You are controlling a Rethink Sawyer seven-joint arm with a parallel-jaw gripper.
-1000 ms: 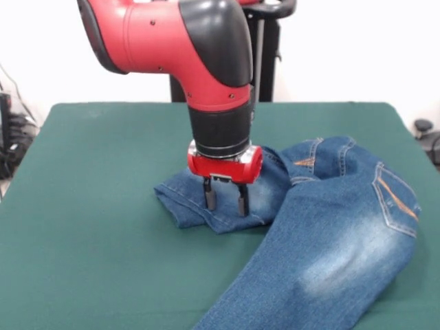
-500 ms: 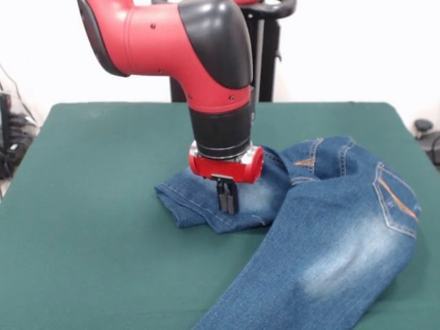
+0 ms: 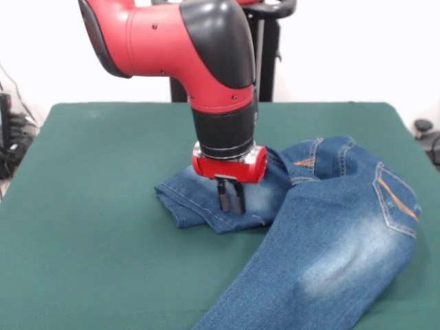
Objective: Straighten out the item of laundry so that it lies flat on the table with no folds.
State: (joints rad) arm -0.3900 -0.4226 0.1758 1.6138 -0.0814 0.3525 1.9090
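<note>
Gripper (image 3: 231, 203) now closed — pinching folded leg of jeans (image 3: 330, 240), table (image 3: 89, 227) beneath

Bright even light, blown-out white background, soft focus, faint shadows

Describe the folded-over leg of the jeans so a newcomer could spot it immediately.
Start at the green table, then the blue jeans on it. The folded leg is the short bunched flap under the red end effector, hem doubled back, unlike the long leg stretching toward the picture's bottom edge.
</note>
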